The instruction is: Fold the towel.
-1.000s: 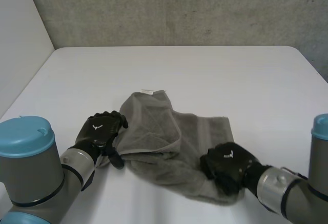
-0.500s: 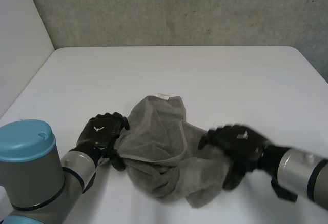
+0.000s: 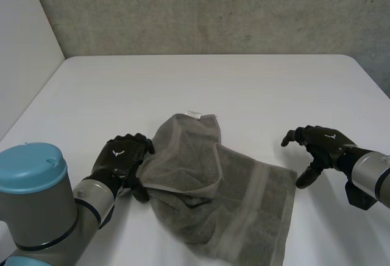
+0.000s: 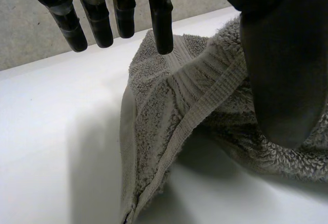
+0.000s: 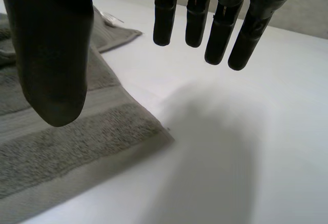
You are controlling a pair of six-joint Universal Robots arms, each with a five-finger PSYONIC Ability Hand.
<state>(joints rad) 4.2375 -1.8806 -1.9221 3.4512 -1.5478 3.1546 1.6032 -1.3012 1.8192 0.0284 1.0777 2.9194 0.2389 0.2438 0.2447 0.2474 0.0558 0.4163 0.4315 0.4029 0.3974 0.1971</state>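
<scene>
The towel [image 3: 207, 187] is grey terry cloth with a rough looped pile and a flatter ribbed woven band, the table [image 3: 213, 83] a smooth matt white surface, the left hand [image 3: 119, 156] and right hand [image 3: 323, 144] black plastic with a faint sheen, and the wall [image 3: 213, 10] rough, pitted concrete.

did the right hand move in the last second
Yes: the right hand left the towel, moving toward the table's right edge, now open over bare tabletop.
</scene>
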